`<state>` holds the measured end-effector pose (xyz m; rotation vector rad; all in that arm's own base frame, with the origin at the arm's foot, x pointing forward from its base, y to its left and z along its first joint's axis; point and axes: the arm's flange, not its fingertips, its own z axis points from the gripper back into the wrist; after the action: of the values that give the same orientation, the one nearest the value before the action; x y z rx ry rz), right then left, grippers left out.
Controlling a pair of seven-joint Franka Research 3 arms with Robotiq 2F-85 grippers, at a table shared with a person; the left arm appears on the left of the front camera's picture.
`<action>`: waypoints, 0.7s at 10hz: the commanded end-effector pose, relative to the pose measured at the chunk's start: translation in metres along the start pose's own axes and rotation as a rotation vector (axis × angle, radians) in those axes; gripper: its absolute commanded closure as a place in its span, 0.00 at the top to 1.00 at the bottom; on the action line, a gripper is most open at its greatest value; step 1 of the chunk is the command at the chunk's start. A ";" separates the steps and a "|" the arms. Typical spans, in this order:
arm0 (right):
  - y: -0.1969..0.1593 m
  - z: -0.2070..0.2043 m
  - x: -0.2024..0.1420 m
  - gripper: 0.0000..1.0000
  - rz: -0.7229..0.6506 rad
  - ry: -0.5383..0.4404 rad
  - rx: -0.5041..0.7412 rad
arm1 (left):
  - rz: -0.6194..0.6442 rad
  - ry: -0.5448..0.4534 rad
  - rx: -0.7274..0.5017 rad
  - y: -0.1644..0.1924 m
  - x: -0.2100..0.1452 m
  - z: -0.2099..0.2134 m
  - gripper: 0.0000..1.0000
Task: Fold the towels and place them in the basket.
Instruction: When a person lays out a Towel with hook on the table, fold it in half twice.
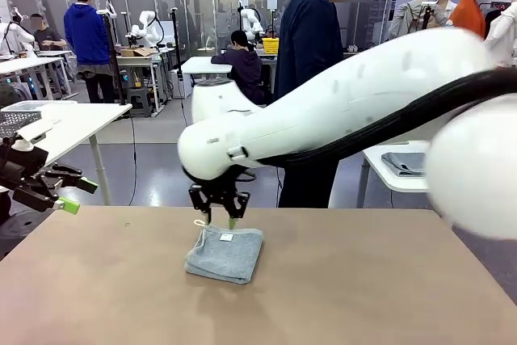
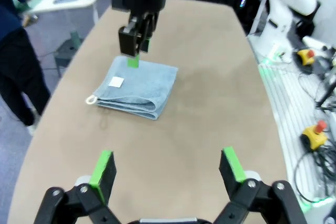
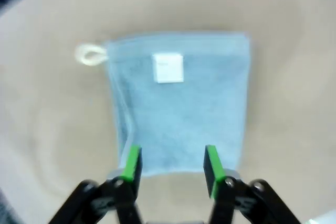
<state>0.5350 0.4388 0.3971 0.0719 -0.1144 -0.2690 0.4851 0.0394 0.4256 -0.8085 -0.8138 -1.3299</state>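
Neatly folded blue-grey towel (image 3: 178,108) w/ label (image 3: 168,68) up

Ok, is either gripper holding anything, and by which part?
Nothing is held. The right gripper stands open over an edge of the folded towel lying flat on the table; the left gripper is open and empty.

Left gripper (image 2: 168,169): low at the left side, angled toward the middle, jaws spread wide, nothing between them.
Right arm (image 1: 339,111): stretched across the middle, wrist turned downward.
Right gripper (image 1: 220,216): pointing down, jaws parted, empty.
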 end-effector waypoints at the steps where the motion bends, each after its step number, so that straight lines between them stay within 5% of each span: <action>1: -0.059 0.003 -0.025 0.61 -0.058 -0.025 0.054 | -0.004 0.005 0.004 -0.001 0.001 0.001 1.00; 7: -0.099 -0.003 -0.025 0.61 -0.078 -0.020 0.093 | -0.004 0.005 0.004 -0.001 0.001 0.001 1.00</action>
<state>0.4876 0.3535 0.3852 0.1403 -0.1282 -0.3674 0.4851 0.0394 0.4256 -0.8084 -0.8137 -1.3299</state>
